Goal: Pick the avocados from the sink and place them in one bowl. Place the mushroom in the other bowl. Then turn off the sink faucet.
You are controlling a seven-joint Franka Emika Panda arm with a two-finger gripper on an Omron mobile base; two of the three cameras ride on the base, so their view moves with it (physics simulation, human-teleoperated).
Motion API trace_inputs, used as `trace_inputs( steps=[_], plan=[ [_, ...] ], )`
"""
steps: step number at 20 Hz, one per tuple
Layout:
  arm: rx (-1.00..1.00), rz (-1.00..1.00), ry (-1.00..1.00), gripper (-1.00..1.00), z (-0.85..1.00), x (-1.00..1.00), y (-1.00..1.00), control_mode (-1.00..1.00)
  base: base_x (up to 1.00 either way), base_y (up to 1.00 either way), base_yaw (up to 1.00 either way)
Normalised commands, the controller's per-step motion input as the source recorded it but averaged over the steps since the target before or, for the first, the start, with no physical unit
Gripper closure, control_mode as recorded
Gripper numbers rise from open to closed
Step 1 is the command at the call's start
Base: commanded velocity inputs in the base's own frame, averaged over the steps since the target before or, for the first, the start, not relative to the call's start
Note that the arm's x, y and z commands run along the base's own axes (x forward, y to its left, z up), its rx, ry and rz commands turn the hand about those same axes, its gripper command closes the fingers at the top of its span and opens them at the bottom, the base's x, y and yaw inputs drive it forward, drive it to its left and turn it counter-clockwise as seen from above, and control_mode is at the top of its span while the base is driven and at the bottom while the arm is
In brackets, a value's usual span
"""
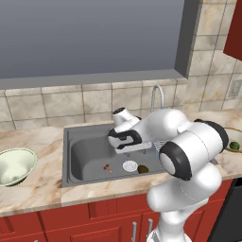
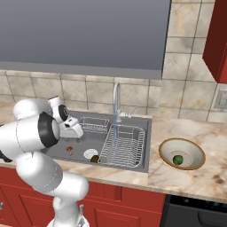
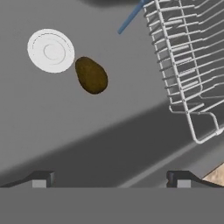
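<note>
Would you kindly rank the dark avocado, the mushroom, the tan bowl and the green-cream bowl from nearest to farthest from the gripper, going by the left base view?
From the gripper, open above the sink:
1. Dark avocado, by the drain, and mushroom, on the basin floor to its left: too close to call.
2. Tan bowl, right counter.
3. Green-cream bowl, left counter.
</note>
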Motion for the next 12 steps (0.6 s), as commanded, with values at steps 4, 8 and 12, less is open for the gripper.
trace_inputs(
  steps=[4, 8, 12],
  plan=[
    [0.0, 0.0, 0.0, -1.0, -0.04, 0.0, -0.09, -1.0, 0.0, 0.0, 0.0],
    [0.0, 0.0, 0.0, -1.0, -0.11, 0.0, -0.11, -1.0, 0.0, 0.0, 0.0],
    [0.0, 0.0, 0.0, -1.0, -0.14, 0.0, -0.04, -1.0, 0.0, 0.0, 0.0]
  ],
)
